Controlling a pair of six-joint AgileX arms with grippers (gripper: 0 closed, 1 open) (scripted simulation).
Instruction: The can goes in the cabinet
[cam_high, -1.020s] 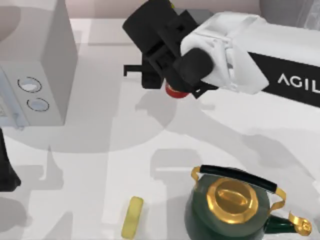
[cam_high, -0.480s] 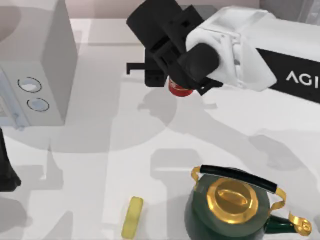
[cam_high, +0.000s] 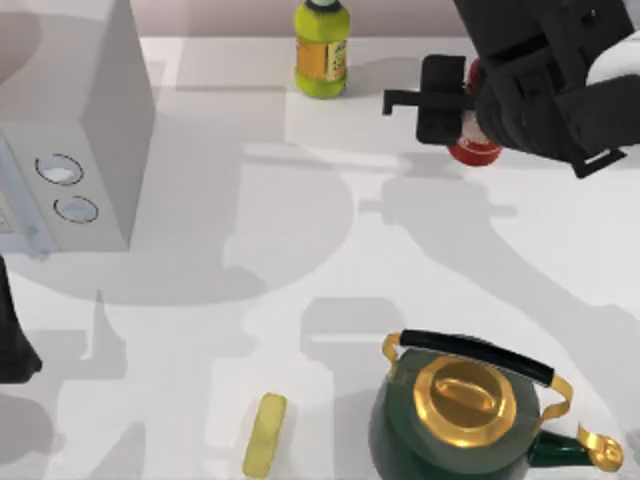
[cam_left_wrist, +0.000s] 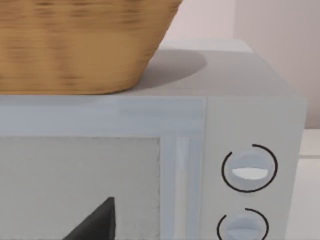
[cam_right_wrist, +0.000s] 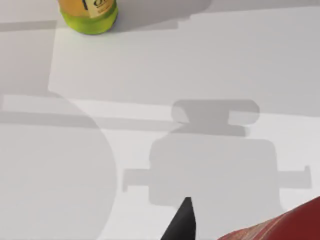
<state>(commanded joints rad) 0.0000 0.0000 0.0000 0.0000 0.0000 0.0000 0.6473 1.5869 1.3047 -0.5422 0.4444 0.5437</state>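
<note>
The can (cam_high: 475, 152) is small and red, and it peeks out under my right gripper (cam_high: 478, 118) near the table's far right. The gripper is shut on it. In the right wrist view the can's red side (cam_right_wrist: 280, 227) fills the corner beside a dark fingertip (cam_right_wrist: 182, 222), and the gripper's shadow lies on the white table below. The cabinet is out of view. My left arm (cam_high: 12, 335) stays parked at the left edge, its wrist camera facing the microwave.
A grey microwave (cam_high: 70, 150) with two dials stands at the far left, a wicker basket (cam_left_wrist: 75, 45) on top of it. A yellow-green bottle (cam_high: 321, 50) stands at the far middle. A green and gold kettle (cam_high: 470, 410) and a yellow bar (cam_high: 265, 433) sit near the front.
My right gripper has carried the can from the far middle to the far right. The yellow-green bottle it was covering now shows. The left arm has not moved.
</note>
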